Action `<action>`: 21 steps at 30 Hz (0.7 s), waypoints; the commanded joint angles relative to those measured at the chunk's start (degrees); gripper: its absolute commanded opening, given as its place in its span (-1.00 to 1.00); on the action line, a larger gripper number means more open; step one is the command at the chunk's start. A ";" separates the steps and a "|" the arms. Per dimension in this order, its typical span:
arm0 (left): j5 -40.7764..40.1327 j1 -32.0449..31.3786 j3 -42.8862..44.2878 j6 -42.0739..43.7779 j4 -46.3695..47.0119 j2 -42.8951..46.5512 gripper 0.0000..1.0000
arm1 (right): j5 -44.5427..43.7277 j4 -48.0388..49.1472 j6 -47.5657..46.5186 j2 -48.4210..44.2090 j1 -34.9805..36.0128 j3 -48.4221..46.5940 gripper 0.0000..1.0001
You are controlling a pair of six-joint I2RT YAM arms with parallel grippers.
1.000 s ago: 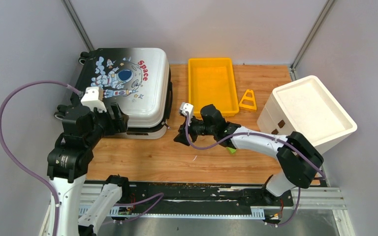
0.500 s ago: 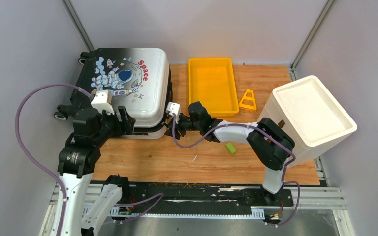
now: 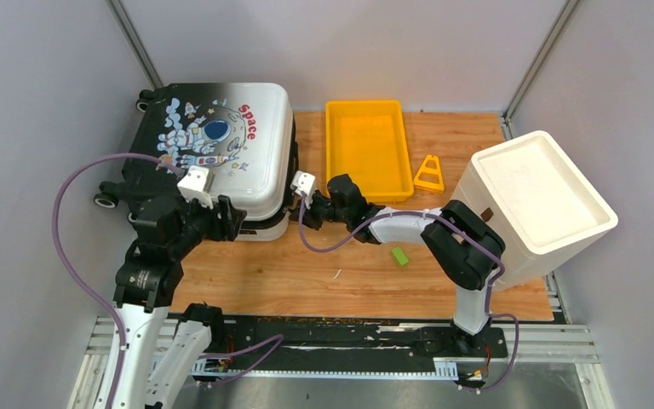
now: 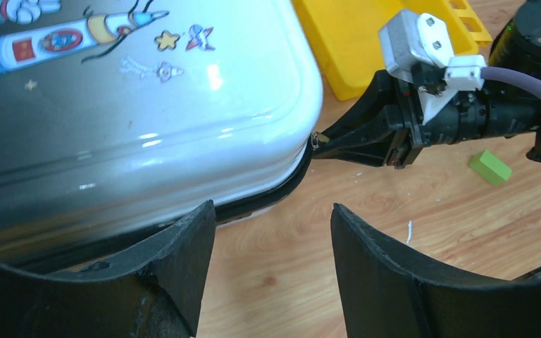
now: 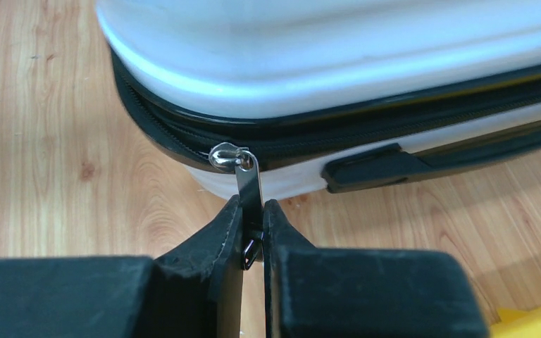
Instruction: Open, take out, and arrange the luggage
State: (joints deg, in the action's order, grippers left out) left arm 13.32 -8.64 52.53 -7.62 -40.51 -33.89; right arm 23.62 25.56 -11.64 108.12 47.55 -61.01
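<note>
Right claw (image 5: 252,211) is clenching and left claw (image 4: 273,218) is gaping, holding nothing, over the light wooden table (image 3: 306,273). The white-to-black hard-shell astronaut-print suitcase (image 3: 221,145) is lying flat, lid up, at the table's far left. The rectangular yellow plastic tray (image 3: 366,145) is sitting just beside it. The thin silver metal zipper pull (image 5: 249,184) is being pinched by the right claw.

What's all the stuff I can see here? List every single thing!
luggage: one, white fading to black, back left of table
zipper pull: one, silver, luggage's near right corner
tray: one, yellow, back middle
triangle frame: one, yellow, right of tray
foam box: one, white, right side
block: one, green, in front of tray
table: one, light wood, under everything
left gripper: one, black, open at luggage's near edge
right gripper: one, black, shut on zipper pull
</note>
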 commanded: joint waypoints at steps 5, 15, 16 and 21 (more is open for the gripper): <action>12.67 -1.02 -1.75 13.81 7.58 -3.72 0.36 | 0.74 11.36 3.11 -1.65 -5.72 0.55 -1.00; 13.69 -7.10 -1.19 31.37 2.67 -8.50 0.36 | 7.09 16.90 9.38 0.28 -10.25 -2.18 -1.00; 13.24 -8.50 -1.24 32.11 2.86 -8.79 0.36 | 7.72 17.19 9.70 0.52 -10.36 -2.51 -1.00; 8.18 -16.99 -1.77 38.40 3.69 -13.16 0.36 | 11.19 17.64 10.48 0.91 -10.49 -3.33 -1.00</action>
State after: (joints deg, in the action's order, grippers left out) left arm 24.58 -20.05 50.68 22.50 -37.74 -44.53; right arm 31.55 32.08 -3.38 110.10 38.28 -60.34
